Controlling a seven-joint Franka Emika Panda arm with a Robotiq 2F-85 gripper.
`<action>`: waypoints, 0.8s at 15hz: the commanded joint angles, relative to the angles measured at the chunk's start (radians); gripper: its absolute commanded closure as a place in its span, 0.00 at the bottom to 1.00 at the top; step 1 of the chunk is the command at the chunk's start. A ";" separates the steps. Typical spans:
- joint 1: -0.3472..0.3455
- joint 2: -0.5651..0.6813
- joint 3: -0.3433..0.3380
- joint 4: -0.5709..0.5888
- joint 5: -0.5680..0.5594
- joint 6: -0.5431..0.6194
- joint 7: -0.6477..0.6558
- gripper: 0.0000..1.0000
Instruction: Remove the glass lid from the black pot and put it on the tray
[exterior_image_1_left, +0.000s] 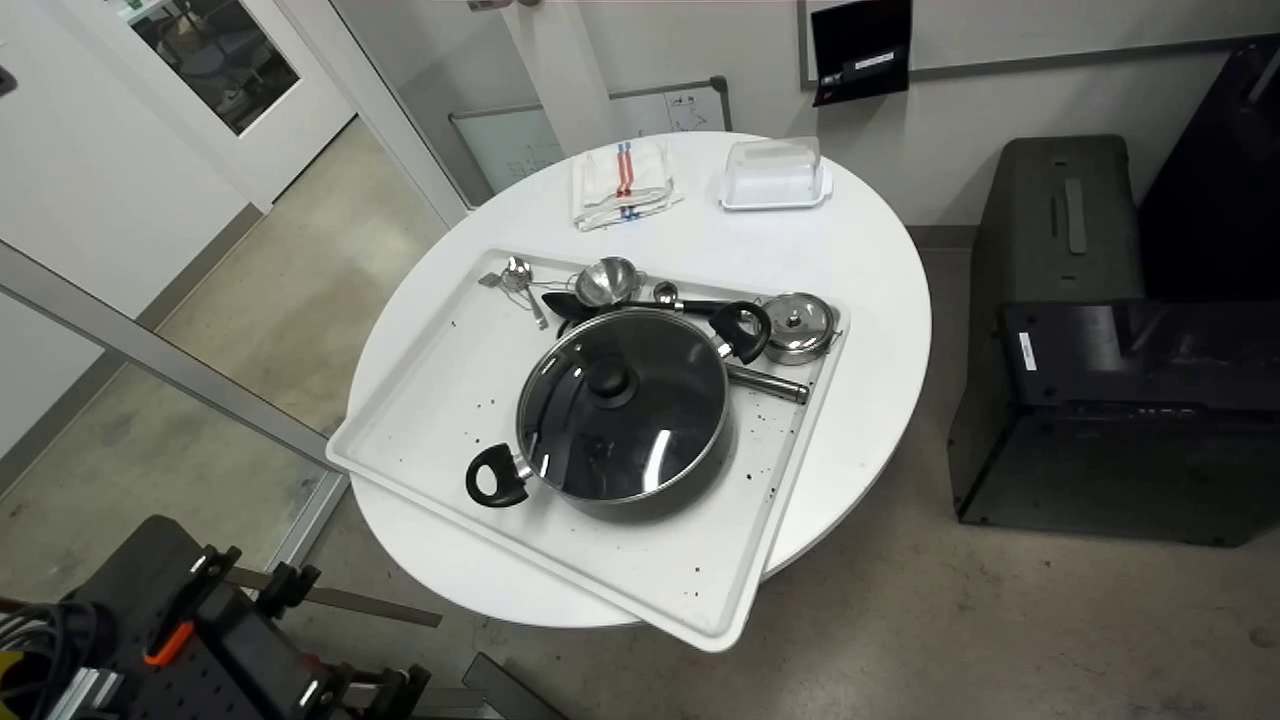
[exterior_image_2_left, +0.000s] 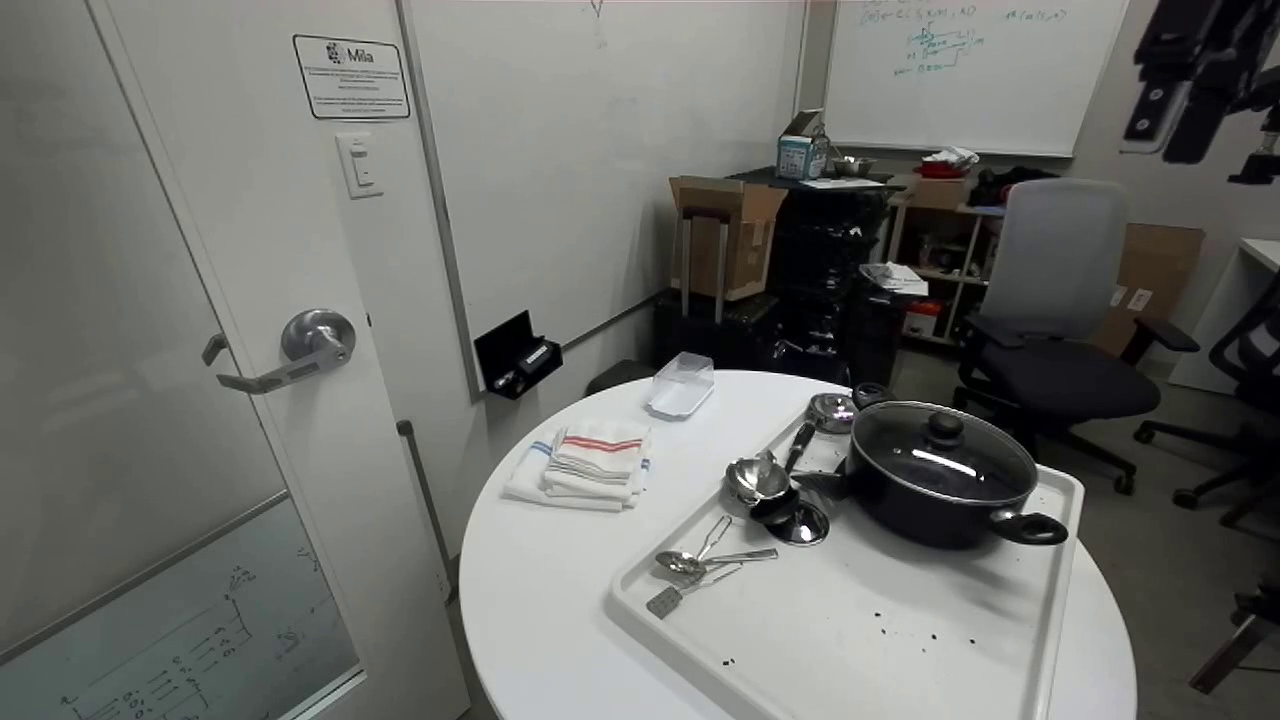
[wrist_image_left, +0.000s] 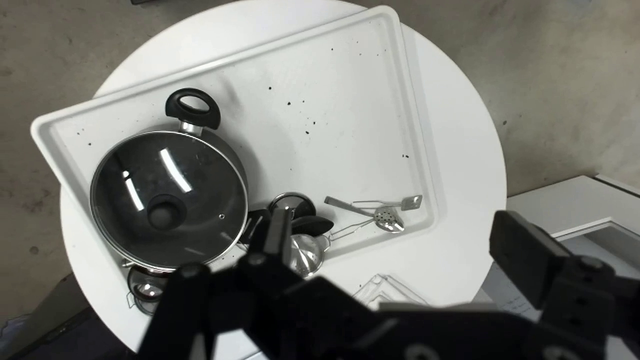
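The glass lid (exterior_image_1_left: 625, 425) with its dark centre knob sits on the black pot, also in an exterior view (exterior_image_2_left: 950, 460) and the wrist view (wrist_image_left: 170, 200). The black pot (exterior_image_2_left: 915, 515) stands upright with two loop handles; its inside shows only darkly through the glass. The pot stands on the pale tray (exterior_image_1_left: 430, 400), whose bare part shows large in the wrist view (wrist_image_left: 325, 110). My gripper (wrist_image_left: 395, 240) is open and empty, its fingers wide apart. It hangs high above the table, at the top right of an exterior view (exterior_image_2_left: 1175, 130), apart from the lid.
Steel utensils (exterior_image_1_left: 520, 285), a small steel bowl (exterior_image_1_left: 605, 282) and a small lidded steel pot (exterior_image_1_left: 797, 330) crowd the tray's edge beside the pot. Folded towels (exterior_image_1_left: 622, 185) and a clear-lidded dish (exterior_image_1_left: 773, 178) lie on the round white table (exterior_image_1_left: 860, 250). One tray corner overhangs the table.
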 joint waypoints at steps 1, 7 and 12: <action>-0.028 0.090 0.000 0.014 -0.033 0.091 0.068 0.00; -0.073 0.238 -0.020 0.020 -0.117 0.228 0.184 0.00; -0.095 0.370 -0.072 0.036 -0.156 0.336 0.313 0.00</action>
